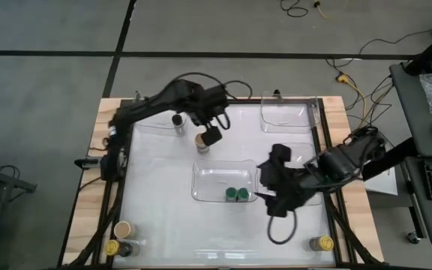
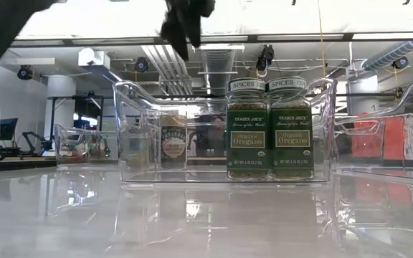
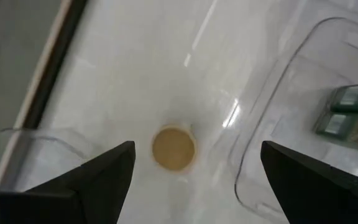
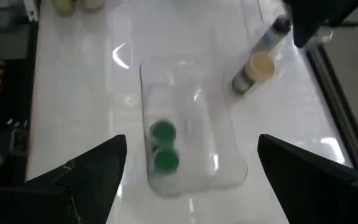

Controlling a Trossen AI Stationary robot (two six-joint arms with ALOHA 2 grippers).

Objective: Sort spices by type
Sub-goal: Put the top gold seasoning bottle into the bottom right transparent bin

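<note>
1. Left gripper (image 1: 211, 136) hangs over a tan-lidded jar (image 1: 202, 142) on the white table (image 1: 163, 217), fingers spread wide, holding nothing.
2. That jar stands upright, just outside the middle tray (image 1: 201, 184).
3. Two green-lidded jars (image 1: 237, 195) sit side by side inside that tray, touching.
4. Right gripper (image 1: 270, 196) moves high beside the tray, fingers wide apart and empty.
5. A black-lidded jar (image 1: 178, 120) stands near the far-left tray (image 1: 152, 124).
6. More jars wait along the near edge: one yellow-lidded jar (image 1: 322, 243) at right, another (image 1: 112, 247) and a tan one (image 1: 123, 229) at left.
</note>
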